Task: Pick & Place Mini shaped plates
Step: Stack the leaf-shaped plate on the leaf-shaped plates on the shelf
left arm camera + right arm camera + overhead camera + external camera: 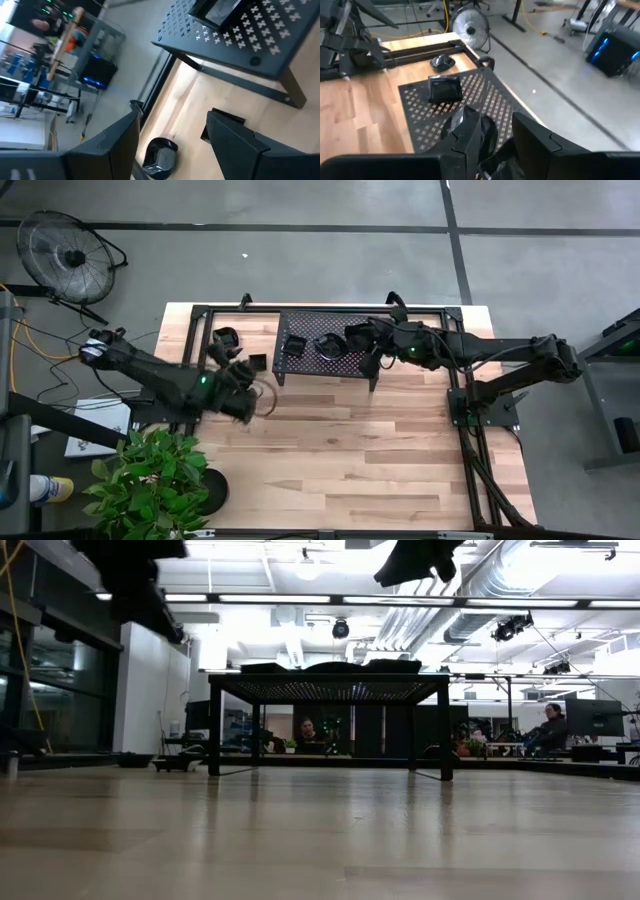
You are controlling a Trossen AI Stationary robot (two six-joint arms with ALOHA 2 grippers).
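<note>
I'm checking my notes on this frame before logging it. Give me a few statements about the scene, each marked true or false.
1. The right gripper holds a glossy black dish over the mesh rack. True.
2. The left gripper is clamped on a plate. False: its fingers stand open, empty.
3. A square dish lies on the rack. True.
4. The potted plant stands on the rack. False: it sits at the table's near left corner.

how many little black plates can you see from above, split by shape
square glossy black plates: 2
round glossy black plates: 2
black plate by the right gripper, shape unclear: 1
total: 5
</note>
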